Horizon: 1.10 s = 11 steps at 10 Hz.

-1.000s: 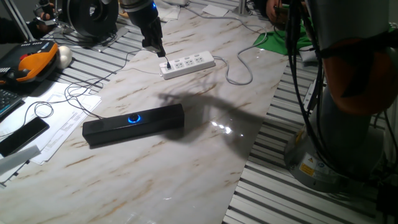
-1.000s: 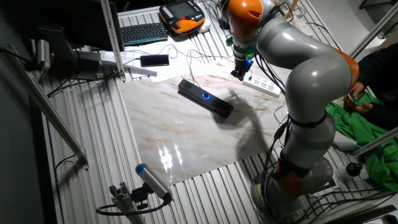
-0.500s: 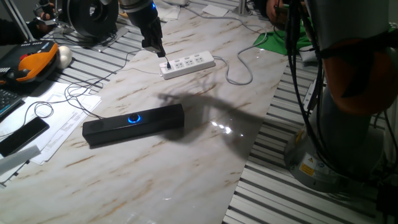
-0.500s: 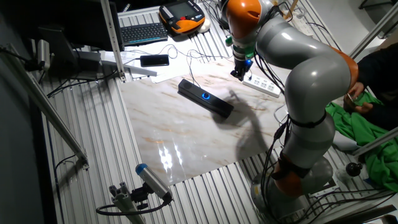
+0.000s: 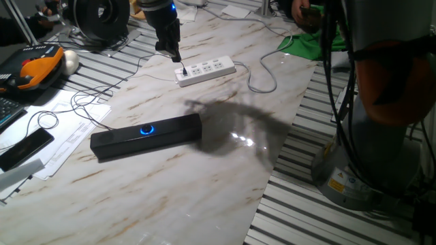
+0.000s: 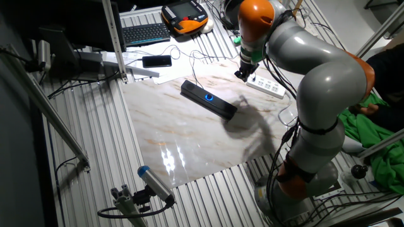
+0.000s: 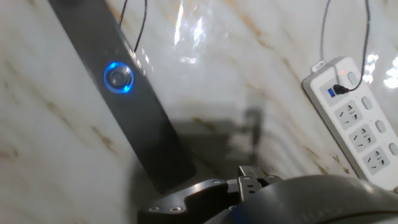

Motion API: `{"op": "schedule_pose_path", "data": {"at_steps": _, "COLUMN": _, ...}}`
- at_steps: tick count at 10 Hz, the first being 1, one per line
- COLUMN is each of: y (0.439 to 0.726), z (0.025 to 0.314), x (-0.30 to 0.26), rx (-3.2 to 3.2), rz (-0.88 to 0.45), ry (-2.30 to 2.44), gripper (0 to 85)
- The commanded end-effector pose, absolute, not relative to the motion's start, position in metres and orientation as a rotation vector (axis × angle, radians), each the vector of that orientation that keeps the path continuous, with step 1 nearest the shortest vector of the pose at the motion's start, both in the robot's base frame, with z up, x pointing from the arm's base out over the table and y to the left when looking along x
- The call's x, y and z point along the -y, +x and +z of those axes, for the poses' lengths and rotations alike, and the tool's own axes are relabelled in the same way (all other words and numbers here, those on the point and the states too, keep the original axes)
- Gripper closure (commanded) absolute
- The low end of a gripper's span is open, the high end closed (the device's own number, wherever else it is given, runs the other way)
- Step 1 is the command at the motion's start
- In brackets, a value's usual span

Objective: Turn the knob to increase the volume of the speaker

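The speaker (image 5: 170,132) is a long black bar lying on the marble table; it also shows in the other fixed view (image 6: 218,106) and the hand view (image 7: 149,124). The knob (image 5: 146,130) glows blue at its centre, also in the other fixed view (image 6: 209,97) and the hand view (image 7: 119,78). My gripper (image 5: 176,58) hangs well above the table between the speaker and the power strip, far from the knob; it also shows in the other fixed view (image 6: 240,75). Its fingers look closed together and hold nothing. The hand view shows the hand's body and the fingers.
A white power strip (image 5: 206,71) with a plugged cable lies behind the speaker, also in the hand view (image 7: 351,118). Papers, a flat black device (image 5: 24,148), cables and an orange pendant (image 5: 34,68) lie left. The arm's base (image 5: 381,102) stands right.
The arm's upper links have swung and its shadow on the table has shifted right. The gripper has stayed almost in place between the speaker and the power strip. The speaker has not moved.
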<state>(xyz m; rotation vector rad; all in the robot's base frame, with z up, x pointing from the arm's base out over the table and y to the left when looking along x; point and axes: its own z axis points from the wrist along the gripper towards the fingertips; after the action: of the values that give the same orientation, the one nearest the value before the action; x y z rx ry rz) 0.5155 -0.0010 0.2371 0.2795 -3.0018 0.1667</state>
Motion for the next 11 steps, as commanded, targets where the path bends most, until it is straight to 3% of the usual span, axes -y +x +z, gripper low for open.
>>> {"op": "schedule_pose_path", "data": {"at_steps": 1, "y": 0.5154, "z": 0.2369, "x": 0.0012, "rx": 2.991, "rz": 0.161, "ry": 0.235, "gripper": 85.0}}
{"op": "schedule_pose_path", "data": {"at_steps": 4, "y": 0.5154, "z": 0.2369, "x": 0.0012, "rx": 2.982, "rz": 0.077, "ry": 0.195, "gripper": 85.0}}
{"op": "schedule_pose_path", "data": {"at_steps": 10, "y": 0.5154, "z": 0.2369, "x": 0.0012, "rx": 2.937, "rz": 0.09, "ry": 0.207, "gripper": 85.0}}
{"op": "schedule_pose_path", "data": {"at_steps": 11, "y": 0.5154, "z": 0.2369, "x": 0.0012, "rx": 2.936, "rz": 0.103, "ry": 0.185, "gripper": 68.0}}
